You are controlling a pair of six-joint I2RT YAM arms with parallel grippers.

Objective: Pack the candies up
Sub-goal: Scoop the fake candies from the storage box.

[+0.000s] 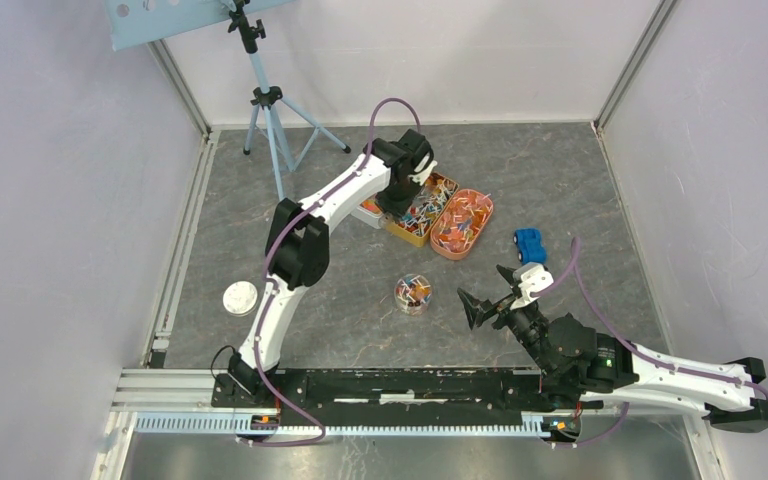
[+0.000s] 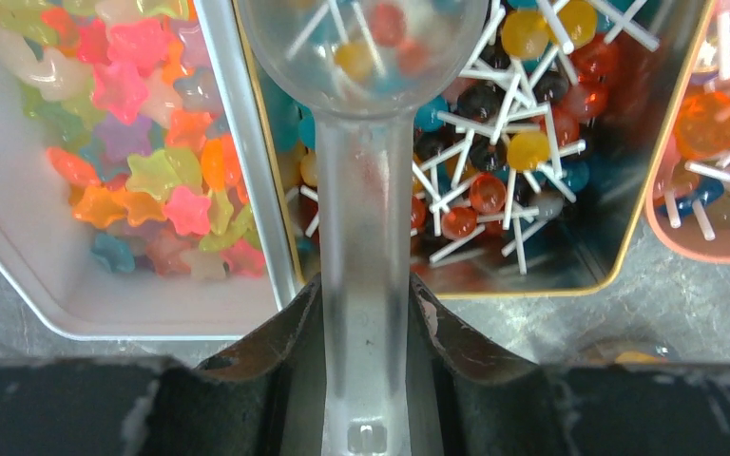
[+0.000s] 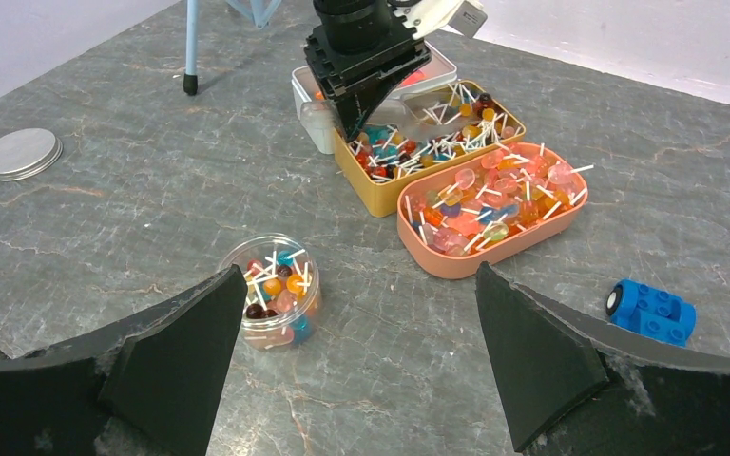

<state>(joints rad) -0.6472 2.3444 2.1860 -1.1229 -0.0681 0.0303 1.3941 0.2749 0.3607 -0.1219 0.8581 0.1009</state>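
Observation:
My left gripper (image 2: 366, 283) is shut on the handle of a translucent scoop (image 2: 365, 199). The scoop's bowl (image 2: 361, 47) is empty and hangs over the yellow tin (image 2: 542, 287) full of lollipop candies (image 2: 504, 161). From above, this gripper (image 1: 405, 195) is at the tins at the back. A round clear jar (image 3: 274, 290) part-filled with candies stands mid-table (image 1: 413, 293). My right gripper (image 3: 361, 271) is open and empty, well above the table to the jar's right (image 1: 484, 285).
A white tin (image 2: 238, 161) of star candies (image 2: 143, 161) sits left of the yellow tin. A pink tray (image 3: 456, 266) of lollipops lies to its right. A blue toy car (image 1: 530, 244), a round lid (image 1: 240, 298) and a tripod (image 1: 270, 110) also stand here.

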